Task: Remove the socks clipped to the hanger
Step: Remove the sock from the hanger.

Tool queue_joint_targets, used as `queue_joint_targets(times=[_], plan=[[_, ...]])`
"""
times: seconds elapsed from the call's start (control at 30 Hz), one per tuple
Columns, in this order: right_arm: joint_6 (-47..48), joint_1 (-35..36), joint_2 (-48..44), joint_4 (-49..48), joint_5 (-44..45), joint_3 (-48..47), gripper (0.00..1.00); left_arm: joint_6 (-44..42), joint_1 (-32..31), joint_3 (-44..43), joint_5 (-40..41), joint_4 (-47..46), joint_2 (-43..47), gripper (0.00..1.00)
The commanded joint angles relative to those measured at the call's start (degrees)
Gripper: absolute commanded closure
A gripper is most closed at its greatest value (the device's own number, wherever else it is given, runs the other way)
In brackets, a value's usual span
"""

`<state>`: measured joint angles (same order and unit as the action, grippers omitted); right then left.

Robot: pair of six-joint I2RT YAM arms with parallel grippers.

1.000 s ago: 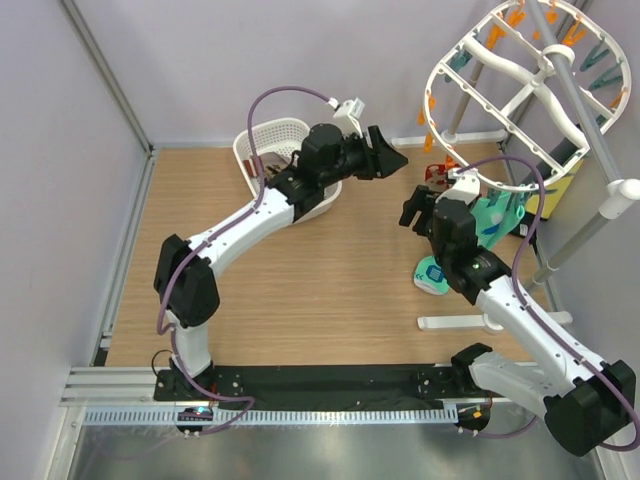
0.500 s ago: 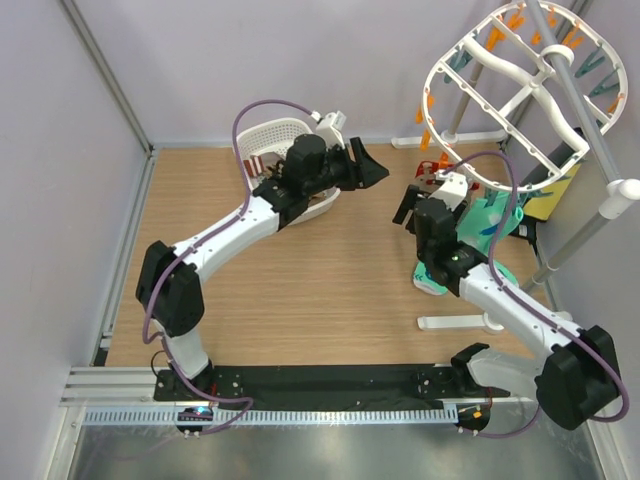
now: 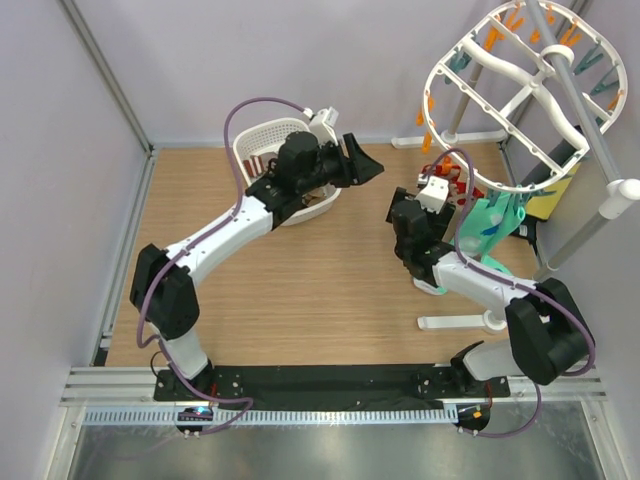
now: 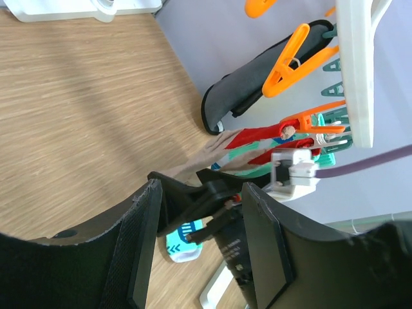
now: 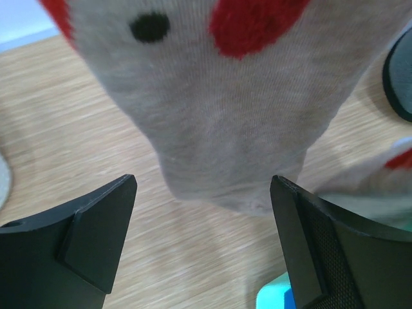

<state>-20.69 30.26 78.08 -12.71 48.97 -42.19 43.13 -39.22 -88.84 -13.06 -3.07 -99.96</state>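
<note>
1. The hanger point(image 3: 432, 95), a white oval frame on a pole at the far right of the table, is tilted, with the remaining socks hanging below its near rim.
2. A white perforated laundry basket point(image 3: 262, 135) stands at the far side, well apart from the hanger. It is judged to be the drop point.
3. Socks on the frame: a beige sock with red patches point(image 5: 219, 109), a black sock point(image 4: 257, 80) and a teal sock point(image 3: 488, 222). All are soft knit, light and limp. They should stretch before the clip lets go, so a bunched pinch across the fabric is advised rather than a hold at the edge.
4. The right gripper point(image 5: 203, 187) stands released, jaws wide, one on each side of the beige sock's lower end and not touching it. A hold higher up the body would be safer, as the toe may slip out.
5. The left gripper point(image 4: 199, 193) is open and empty, near the basket and pointing towards the hanger.
6. A dark green peg point(image 4: 291, 55) grips the black sock's top. Pull downward, in line with the peg.
</note>
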Motion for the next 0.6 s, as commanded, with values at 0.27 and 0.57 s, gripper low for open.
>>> queue_joint_targets(times=[0.27,0.57], plan=[[3.9,0.32,-0.38,-6.19,0.96,-0.79,0.81,-3.14,0.55,-1.34,-3.11,-1.67,4.86,0.43],[3.99,0.41,-15.04,0.4,-8.09,4.13,0.99,-15.95,-1.38,-10.46,-9.7,-2.65,1.35,0.45]])
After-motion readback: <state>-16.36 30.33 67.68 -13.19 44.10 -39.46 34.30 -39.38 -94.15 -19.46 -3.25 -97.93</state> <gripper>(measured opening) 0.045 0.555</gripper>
